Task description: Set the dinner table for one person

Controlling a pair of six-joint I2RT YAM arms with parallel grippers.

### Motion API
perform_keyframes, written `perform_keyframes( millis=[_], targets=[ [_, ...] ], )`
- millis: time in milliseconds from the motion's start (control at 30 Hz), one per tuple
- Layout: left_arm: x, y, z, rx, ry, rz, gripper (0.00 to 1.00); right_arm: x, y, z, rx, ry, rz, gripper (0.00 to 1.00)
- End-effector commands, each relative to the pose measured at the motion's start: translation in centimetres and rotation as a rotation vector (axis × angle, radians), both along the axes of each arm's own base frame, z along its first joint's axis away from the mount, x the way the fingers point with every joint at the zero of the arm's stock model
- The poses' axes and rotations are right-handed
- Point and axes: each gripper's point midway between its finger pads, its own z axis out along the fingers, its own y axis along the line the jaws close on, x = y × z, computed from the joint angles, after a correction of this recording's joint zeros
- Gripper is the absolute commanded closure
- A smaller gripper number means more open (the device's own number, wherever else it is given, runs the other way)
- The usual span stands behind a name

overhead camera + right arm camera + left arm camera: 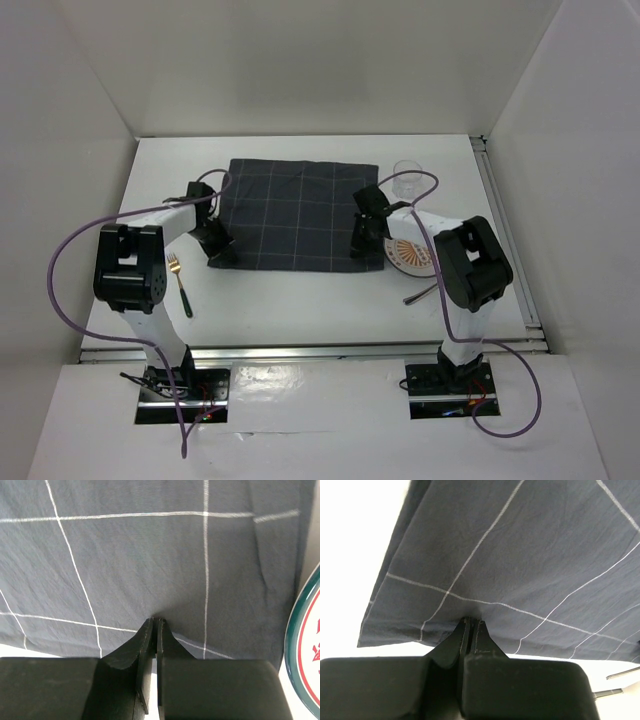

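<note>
The dinner table [300, 300] is the big white top filling the booth, under everything else. A dark grey checked placemat [295, 215] lies flat mid-table. The left gripper [218, 250] is clamped down on the placemat's near-left corner, and the right gripper [362, 250] is pinching the near edge by the right corner, so both have cloth between their fingers. A plate [408, 262] sits just right of the mat, partly under the right arm. A clear glass [405, 180] stands beyond it. A gold fork [180, 283] lies near the left arm, and a utensil handle [422, 294] pokes out by the right one.
</note>
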Motion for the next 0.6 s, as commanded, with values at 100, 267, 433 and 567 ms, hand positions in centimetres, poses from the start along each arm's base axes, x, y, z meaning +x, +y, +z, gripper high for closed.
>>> perform_keyframes(
  millis=[100, 267, 433, 567],
  targets=[
    [-5.7, 0.8, -1.4, 0.062, 0.153, -0.006, 1.0, -3.4, -2.7, -2.2, -0.13, 0.099, -0.002, 0.99],
    [-5.5, 1.5, -0.2, 0.101, 0.121, 0.012, 1.0, -2.6, -2.2, -1.3, -0.112, 0.065, 0.018, 0.99],
    [-2.8, 1.8, 2.8, 0.123, 0.059, -0.006, 1.0, 0.1, -0.9, 3.1, -0.111, -0.042, 0.037, 0.99],
    [-0.2, 2.3, 8.1, 0.154, -0.06, -0.028, 0.92, 2.7, -0.1, 8.7, -0.08, -0.174, 0.038, 0.85]
  ],
)
